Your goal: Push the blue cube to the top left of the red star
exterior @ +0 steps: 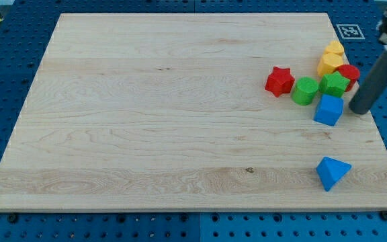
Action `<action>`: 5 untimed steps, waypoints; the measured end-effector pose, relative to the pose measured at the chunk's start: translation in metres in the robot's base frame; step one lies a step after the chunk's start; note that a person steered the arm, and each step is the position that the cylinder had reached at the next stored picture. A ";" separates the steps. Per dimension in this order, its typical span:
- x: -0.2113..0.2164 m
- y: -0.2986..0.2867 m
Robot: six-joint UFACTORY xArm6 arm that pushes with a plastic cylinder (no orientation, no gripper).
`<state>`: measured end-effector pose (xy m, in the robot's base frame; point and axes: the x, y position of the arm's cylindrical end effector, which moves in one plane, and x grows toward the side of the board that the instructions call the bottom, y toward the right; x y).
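My tip [357,111], a bare dark rod that grips nothing, sits just right of the blue cube [328,109] at the frame's right, seemingly positioned to shove it leftward past the red star [279,81].

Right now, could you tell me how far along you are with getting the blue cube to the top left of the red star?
Nothing looks done: the blue cube sits to the lower right of the red star, beyond the green cylinder. In hand: my tip is just right of the cube, close to it. Left: the whole push around the cluster to the star's upper left.
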<state>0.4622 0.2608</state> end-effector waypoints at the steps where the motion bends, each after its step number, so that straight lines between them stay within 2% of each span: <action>1: 0.007 -0.062; 2: 0.008 -0.097; 3: 0.009 -0.068; 4: 0.028 -0.061; 5: 0.035 -0.086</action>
<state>0.4970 0.1743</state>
